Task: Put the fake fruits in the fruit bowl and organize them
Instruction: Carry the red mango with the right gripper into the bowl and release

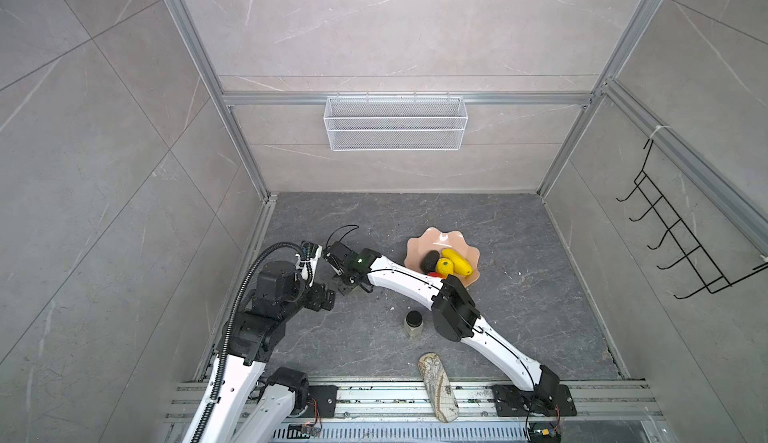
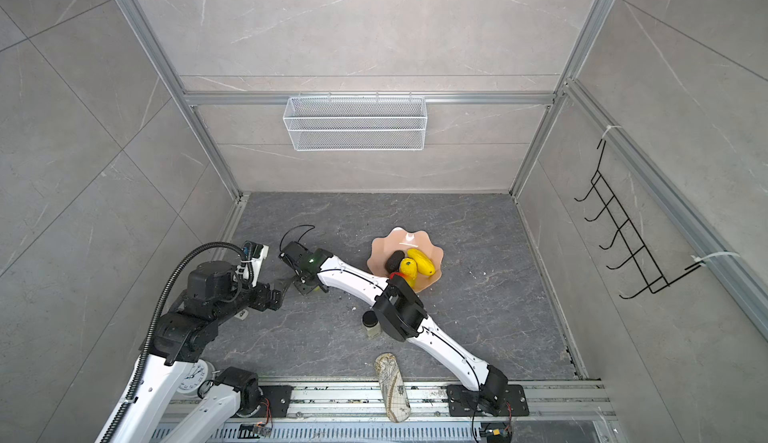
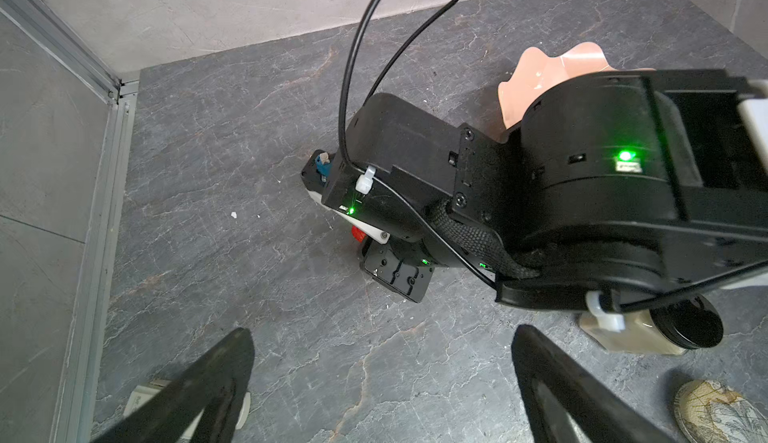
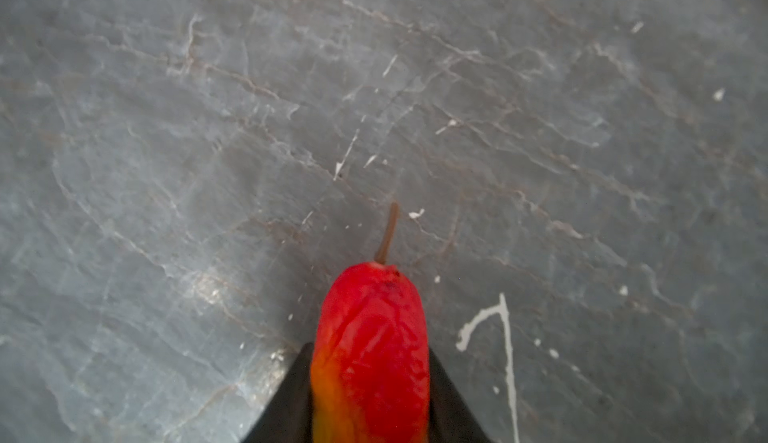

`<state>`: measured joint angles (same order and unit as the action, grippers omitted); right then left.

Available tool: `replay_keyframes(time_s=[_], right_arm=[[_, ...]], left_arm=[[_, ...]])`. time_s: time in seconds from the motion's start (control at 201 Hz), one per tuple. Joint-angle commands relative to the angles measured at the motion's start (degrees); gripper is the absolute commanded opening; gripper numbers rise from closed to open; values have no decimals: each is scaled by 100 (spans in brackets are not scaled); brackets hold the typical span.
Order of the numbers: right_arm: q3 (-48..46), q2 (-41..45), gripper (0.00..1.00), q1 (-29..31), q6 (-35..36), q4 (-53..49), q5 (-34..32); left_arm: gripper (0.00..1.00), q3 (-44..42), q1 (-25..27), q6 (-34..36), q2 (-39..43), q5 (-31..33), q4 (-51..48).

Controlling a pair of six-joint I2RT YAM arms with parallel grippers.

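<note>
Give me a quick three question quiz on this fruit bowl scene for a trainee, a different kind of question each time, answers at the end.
1. True or false: the black-lidded jar stands inside the pink bowl.
2. What is the right gripper closed on? A) a green apple B) a red mango-like fruit C) the jar
3. Look at the left gripper: in one word, are its jaws open or shut?
Key: 1 false; 2 B; 3 open.
</note>
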<state>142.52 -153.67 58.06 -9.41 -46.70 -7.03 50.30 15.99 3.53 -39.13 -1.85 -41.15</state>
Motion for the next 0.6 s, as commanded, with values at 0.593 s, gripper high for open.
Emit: replay_keyframes(time_s=[0.593], right_arm=[[-4932,4398,17,-1514,-693,1872,-714]], left_arm=[[100,6,-32,25,103,-44,89]])
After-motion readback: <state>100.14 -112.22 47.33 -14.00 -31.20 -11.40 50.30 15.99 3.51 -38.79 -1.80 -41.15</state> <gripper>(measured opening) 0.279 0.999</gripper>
